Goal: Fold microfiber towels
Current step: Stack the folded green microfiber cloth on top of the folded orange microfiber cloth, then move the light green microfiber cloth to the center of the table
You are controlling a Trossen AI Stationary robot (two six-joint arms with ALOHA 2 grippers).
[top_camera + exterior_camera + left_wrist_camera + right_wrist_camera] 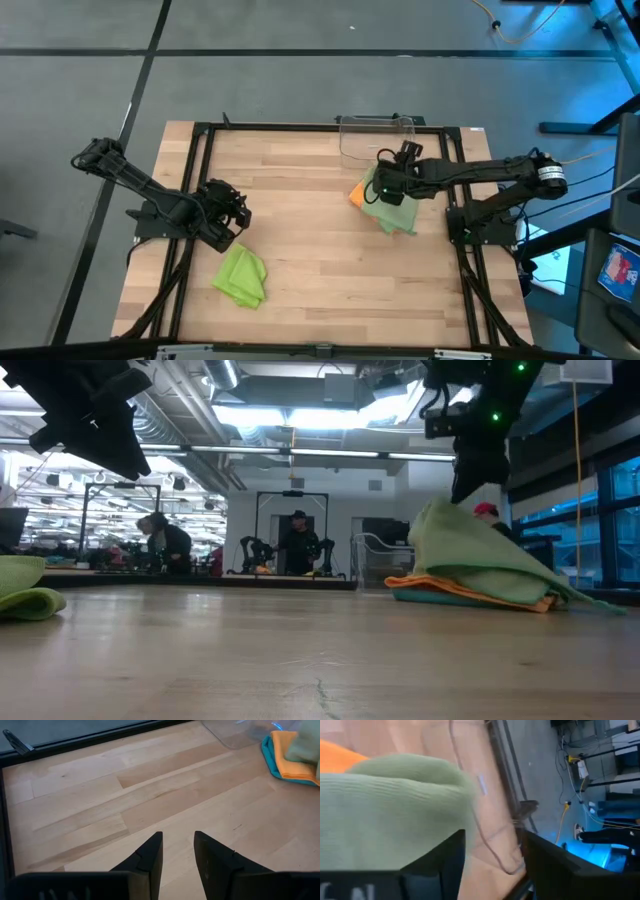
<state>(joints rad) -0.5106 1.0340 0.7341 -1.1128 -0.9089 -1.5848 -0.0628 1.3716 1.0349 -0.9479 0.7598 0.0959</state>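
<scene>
Lime towel crumpled on bench, nearest front edge, well apart from bin. Left pincer beside it, fingers parted, holding nothing. Sage towel heaped over orange and teal towels, just in front of bin. Right pincer spread, over sage towel top; contact unclear. Clear bin at rear edge; contents unclear. Teal shows in low, left wrist views only.

Grey concrete floor crossed by dark seams surrounds the pale wooden butcher-block table. Bright ceiling strip lights shine over distant workstations where people stand.
</scene>
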